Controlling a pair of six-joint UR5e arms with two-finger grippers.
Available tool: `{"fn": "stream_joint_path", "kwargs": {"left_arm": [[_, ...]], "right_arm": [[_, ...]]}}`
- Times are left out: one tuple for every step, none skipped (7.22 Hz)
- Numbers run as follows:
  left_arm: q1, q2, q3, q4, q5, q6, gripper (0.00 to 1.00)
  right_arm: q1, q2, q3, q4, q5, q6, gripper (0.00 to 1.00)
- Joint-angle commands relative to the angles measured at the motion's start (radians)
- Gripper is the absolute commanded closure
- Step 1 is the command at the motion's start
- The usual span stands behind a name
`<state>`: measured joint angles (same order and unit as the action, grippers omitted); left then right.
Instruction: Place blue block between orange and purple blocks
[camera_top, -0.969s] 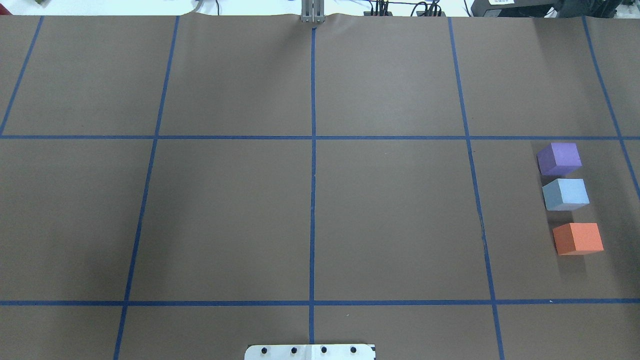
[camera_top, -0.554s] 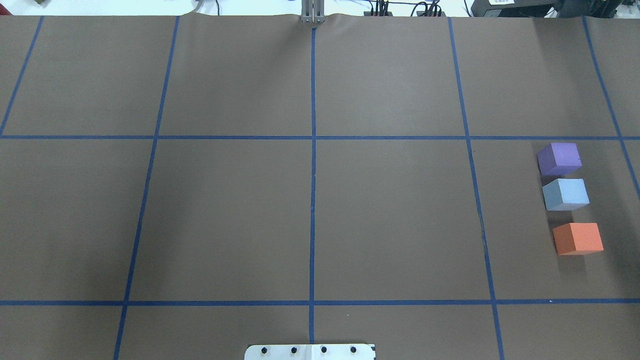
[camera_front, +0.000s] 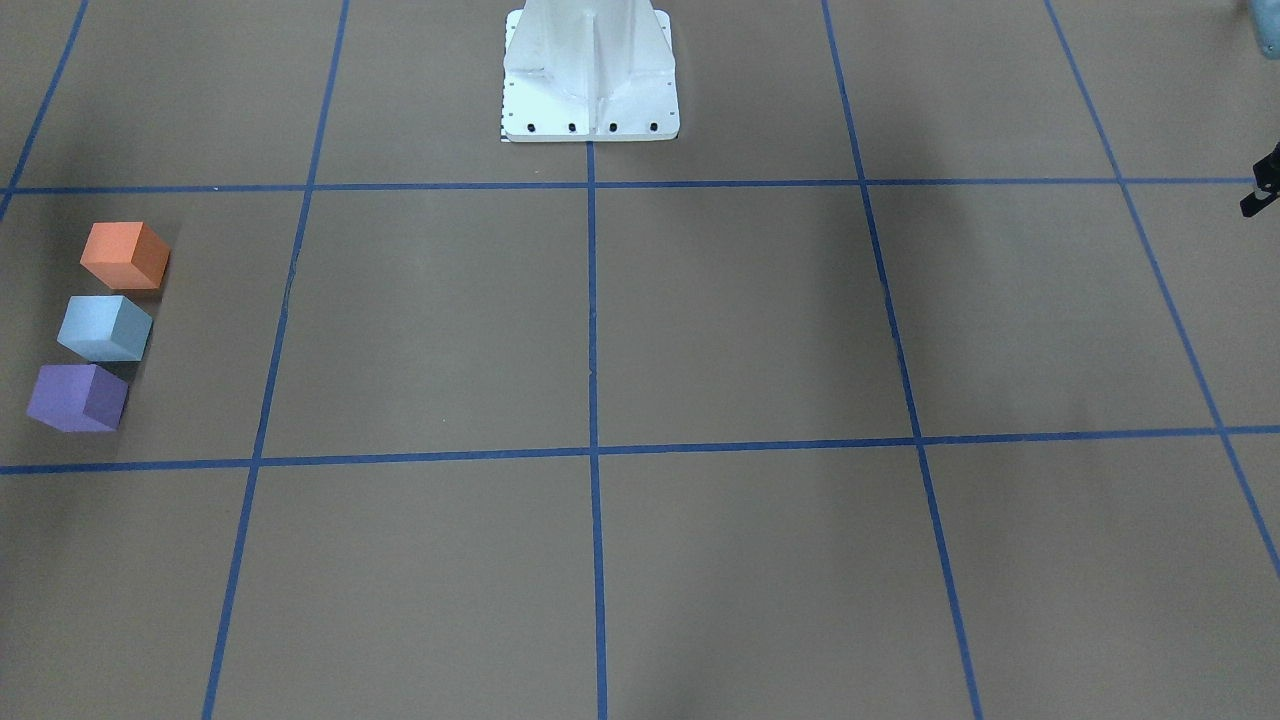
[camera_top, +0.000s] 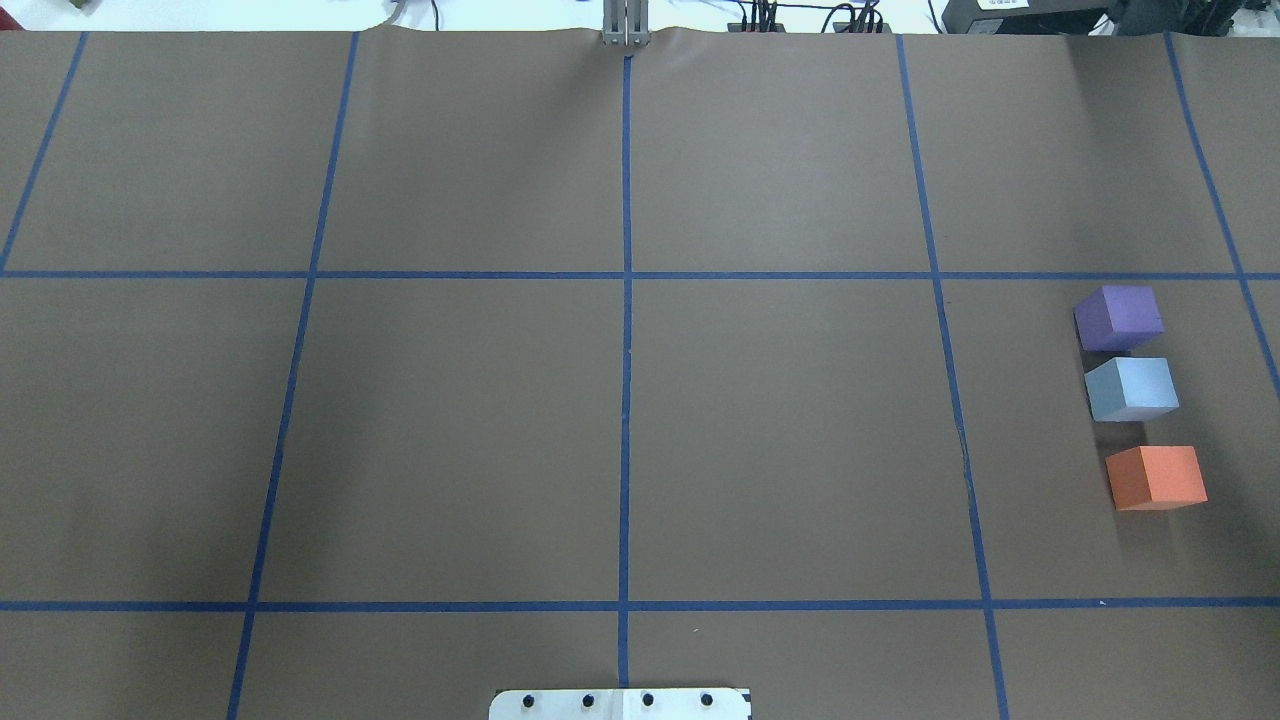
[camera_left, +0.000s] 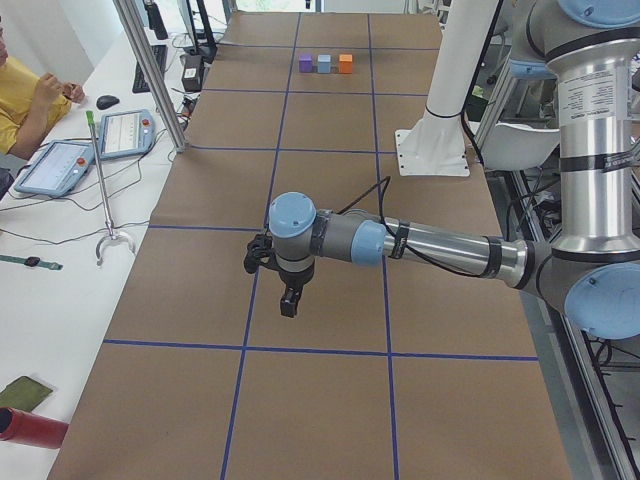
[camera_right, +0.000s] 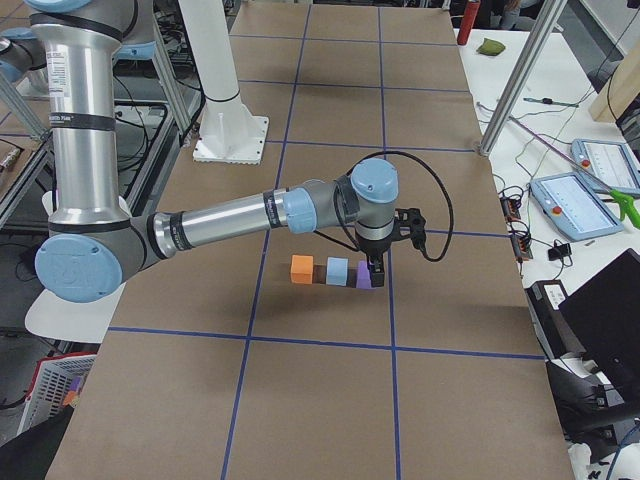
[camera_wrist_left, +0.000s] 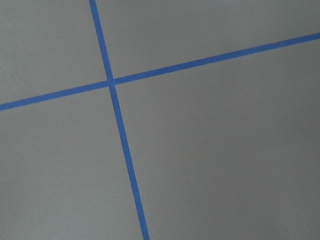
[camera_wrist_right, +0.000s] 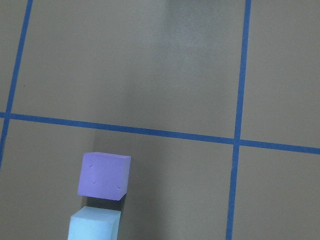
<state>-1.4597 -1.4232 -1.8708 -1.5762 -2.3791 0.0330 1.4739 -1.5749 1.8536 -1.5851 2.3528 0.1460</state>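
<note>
The blue block (camera_top: 1132, 388) sits on the brown table between the purple block (camera_top: 1120, 318) and the orange block (camera_top: 1156, 477), in one row at the right. The gap to the purple one is narrow; the gap to the orange one is wider. The row also shows in the front view: orange (camera_front: 125, 255), blue (camera_front: 103, 327), purple (camera_front: 77, 397). The right wrist view shows the purple block (camera_wrist_right: 104, 176) and the top of the blue block (camera_wrist_right: 95, 225). My right gripper (camera_right: 375, 272) hangs above the purple end; I cannot tell its state. My left gripper (camera_left: 288, 305) hovers far from the blocks; I cannot tell its state.
The robot base (camera_front: 590, 80) stands at the table's near middle edge. Blue tape lines (camera_top: 625, 350) divide the table into squares. A side table with tablets (camera_left: 60, 165), a metal post (camera_left: 150, 70) and an operator (camera_left: 20, 90) lie beyond the far edge.
</note>
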Motion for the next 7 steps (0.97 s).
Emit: {"fn": "stream_joint_path", "kwargs": {"left_arm": [[0.001, 0.003, -0.013, -0.001, -0.006, -0.002, 0.00], [0.002, -0.002, -0.014, -0.001, -0.006, -0.002, 0.00], [0.002, -0.013, -0.022, -0.005, -0.008, -0.049, 0.00], [0.002, -0.026, -0.051, -0.010, -0.011, -0.080, 0.00], [0.002, -0.025, -0.068, -0.008, -0.022, -0.084, 0.00], [0.002, -0.025, -0.068, -0.008, -0.037, -0.084, 0.00], [0.004, -0.017, -0.058, -0.010, -0.035, -0.081, 0.00]], "right_arm": [[-0.004, 0.006, 0.021, -0.006, -0.001, 0.000, 0.00], [-0.007, 0.021, 0.016, -0.007, -0.010, 0.001, 0.00], [-0.007, 0.032, 0.015, -0.007, -0.013, 0.007, 0.00], [-0.006, 0.026, 0.018, -0.007, -0.009, 0.012, 0.00], [0.002, -0.005, 0.036, -0.009, 0.003, 0.014, 0.00], [0.000, -0.011, 0.044, -0.007, 0.005, 0.018, 0.00], [0.000, -0.017, 0.045, -0.007, 0.005, 0.018, 0.00]]}}
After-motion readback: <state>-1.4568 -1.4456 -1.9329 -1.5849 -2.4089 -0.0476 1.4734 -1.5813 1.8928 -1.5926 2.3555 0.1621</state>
